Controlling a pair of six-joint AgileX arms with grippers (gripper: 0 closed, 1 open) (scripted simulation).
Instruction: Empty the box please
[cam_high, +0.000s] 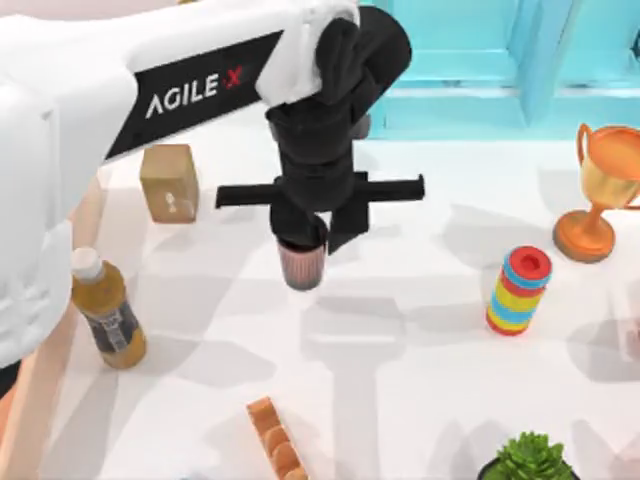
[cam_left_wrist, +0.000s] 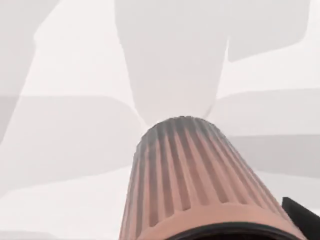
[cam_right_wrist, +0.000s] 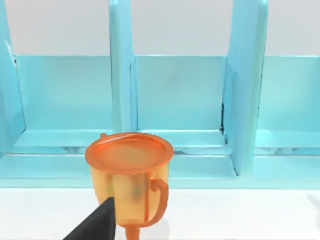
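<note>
Left tool (cam_high: 305, 238) hangs above mid-surface (cam_high: 420, 330), fingers closed around a ribbed pinkish cup (cam_high: 302, 265). Largest, the salmon-orange box (cam_high: 40, 370) sits at the left edge, a juice bottle (cam_high: 105, 310) beside it.

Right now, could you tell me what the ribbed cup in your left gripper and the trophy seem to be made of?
The cup, held by the left gripper, looks like matte plastic or paper: dull salmon, vertical ridges, no glare. The trophy looks like glossy metal or lacquered plastic: orange-gold with soft reflections on its bowl.
</note>
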